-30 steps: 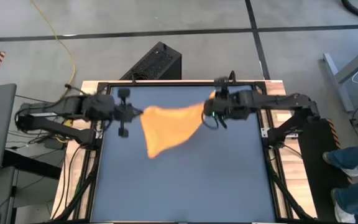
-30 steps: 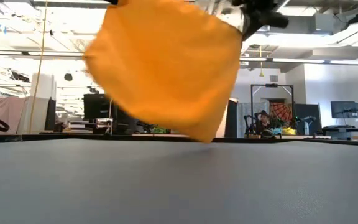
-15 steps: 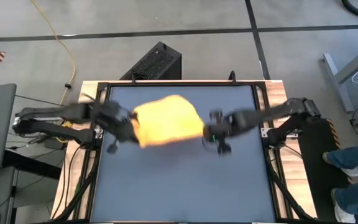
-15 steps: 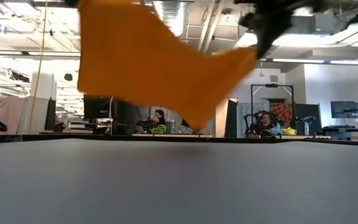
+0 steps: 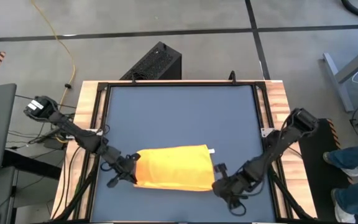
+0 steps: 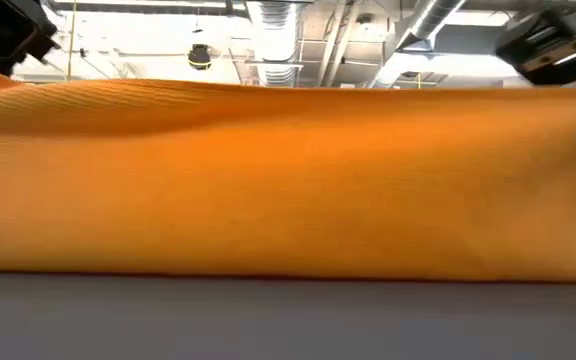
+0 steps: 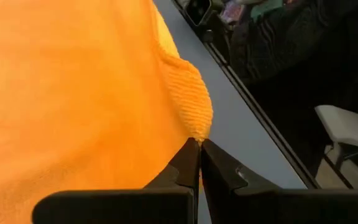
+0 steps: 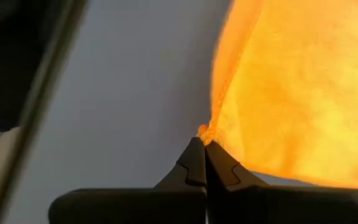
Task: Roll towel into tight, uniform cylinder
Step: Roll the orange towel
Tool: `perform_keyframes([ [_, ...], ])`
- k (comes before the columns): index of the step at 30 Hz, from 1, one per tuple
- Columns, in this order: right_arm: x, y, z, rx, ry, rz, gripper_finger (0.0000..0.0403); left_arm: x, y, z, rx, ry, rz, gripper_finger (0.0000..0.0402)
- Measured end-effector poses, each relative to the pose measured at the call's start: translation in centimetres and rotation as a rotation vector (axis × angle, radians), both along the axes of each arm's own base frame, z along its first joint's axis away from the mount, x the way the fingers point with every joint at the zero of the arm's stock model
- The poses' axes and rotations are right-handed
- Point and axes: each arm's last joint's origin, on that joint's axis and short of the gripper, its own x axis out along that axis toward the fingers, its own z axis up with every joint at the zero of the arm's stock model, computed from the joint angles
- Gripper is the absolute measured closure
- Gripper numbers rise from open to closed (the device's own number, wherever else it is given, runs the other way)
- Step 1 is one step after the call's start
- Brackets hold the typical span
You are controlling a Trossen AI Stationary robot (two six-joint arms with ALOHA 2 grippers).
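While the towel's near edge is held stretched above the blue mat (image 5: 179, 118) between the two tools, the left gripper (image 5: 131, 175) pinches one near corner and the right gripper (image 5: 218, 183) pinches the other, both clamped tight on cloth. To do this well, I would keep the edge between them taut and level, lower both corners together, and begin the roll evenly so neither end runs ahead

Towel (image 5: 174, 167) lowered, near edge held up.

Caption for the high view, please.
Both arms hold the yellow towel spread over the dark blue mat, left gripper and right gripper pinching opposite ends.
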Motion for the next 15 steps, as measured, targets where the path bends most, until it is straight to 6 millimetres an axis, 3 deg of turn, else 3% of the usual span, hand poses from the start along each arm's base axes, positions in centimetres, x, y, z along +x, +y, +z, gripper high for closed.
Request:
perform_keyframes([
  [4, 1.9, -1.6, 0.3, -0.014, 0.006, -0.063, 0.0396, 0.1, -0.2, 0.1, 0.008, 0.004, 0.019, 0.0401],
  [9, 4.1, -6.0, 0.5, -0.030, 0.066, -0.206, 0.0396, 0.0, 0.0, -0.4, 0.059, 0.042, 0.080, 0.0401],
  [15, 4.7, -11.7, 0.0, -0.068, 0.254, -0.354, 0.0396, -0.2, 0.8, -0.8, 0.182, 0.051, 0.251, 0.0401],
])
